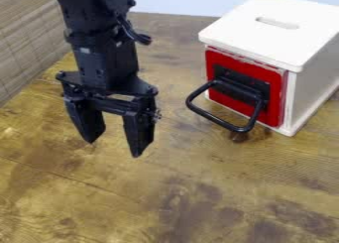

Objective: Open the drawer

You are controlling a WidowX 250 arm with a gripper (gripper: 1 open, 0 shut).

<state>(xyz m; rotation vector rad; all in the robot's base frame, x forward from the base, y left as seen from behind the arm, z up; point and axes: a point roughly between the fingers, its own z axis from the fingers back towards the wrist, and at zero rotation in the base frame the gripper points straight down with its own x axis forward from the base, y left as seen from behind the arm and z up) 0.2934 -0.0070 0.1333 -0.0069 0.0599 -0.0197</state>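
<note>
The red drawer (pixel 244 86) sits in a white cube housing (pixel 282 51) with a slotted top, at the upper right of the wooden table. Its red front panel lies nearly flush with the housing's face. A large black wire loop handle (pixel 221 110) hangs from the panel, reaching out to the left over the table. My black gripper (pixel 114 137) hangs left of the handle, fingers pointing down and open, with nothing between them. A gap of bare table separates the right finger from the loop.
The wooden table (pixel 199 202) stretches across the foreground. A woven brown wall or panel (pixel 24 39) borders the left side behind the arm.
</note>
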